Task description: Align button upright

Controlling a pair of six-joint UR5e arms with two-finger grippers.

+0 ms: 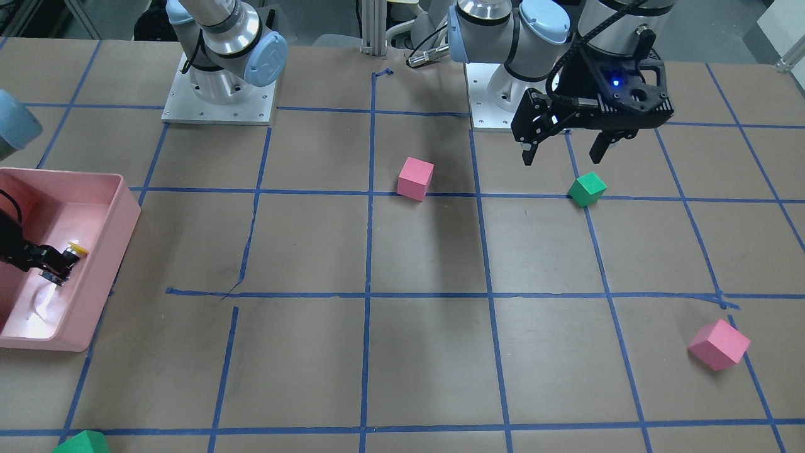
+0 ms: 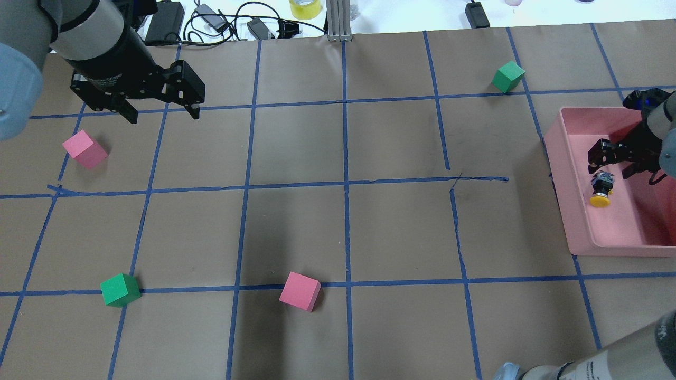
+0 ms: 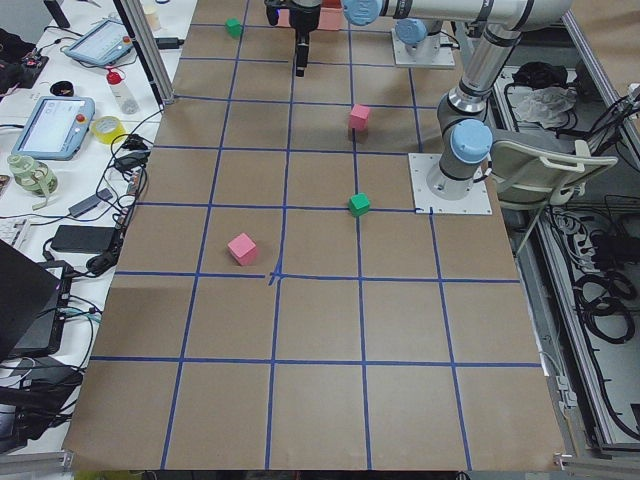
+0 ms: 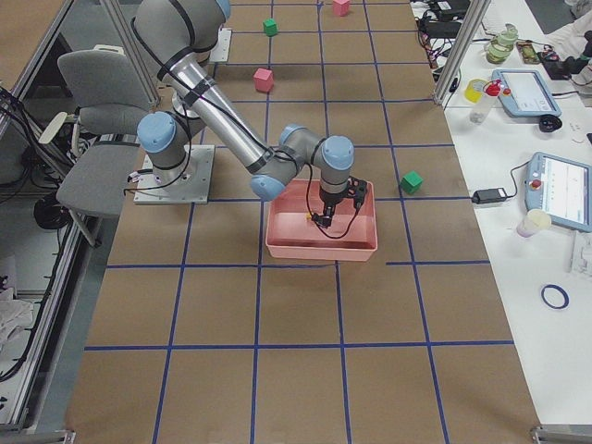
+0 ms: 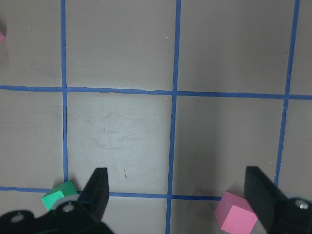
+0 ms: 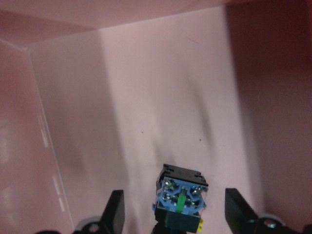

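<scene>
Button (image 2: 601, 190): lies tipped over, not upright, on the floor of the pink tray (image 2: 560, 179), nearer the tray wall that faces the table's middle. From overhead, shows yellow cap and black body side by side, cap toward the robot's side, contact base toward the right gripper (image 2: 611, 169). In the right wrist view, turns that base to the camera: blue and silvery, a small green piece in its middle, a sliver of yellow just below the black body. Right gripper: reaches down into the tray, spread wide, 2 fingers (image 6: 116, 209) flanking the button with a gap of pink floor on either side, touching and gripping nothing. Left gripper (image 2: 163, 115): hangs above the table (image 2: 369, 221) at the opposite end, well apart from the tray, spread wide as well and empty; between its fingers (image 5: 97, 192), brown paper, blue tape lines (image 5: 170, 92) and a pink cube by the right finger. Outside the tray, on the paper: 4 cubes. Pink cube (image 2: 84, 149) near the left gripper in the overhead view; second pink cube (image 2: 300, 291) close to the robot's edge, just beside a tape line; green cube (image 2: 120, 290) on the same line further left; second green cube (image 2: 508, 76) beyond the tray's far corner, apart from it.
</scene>
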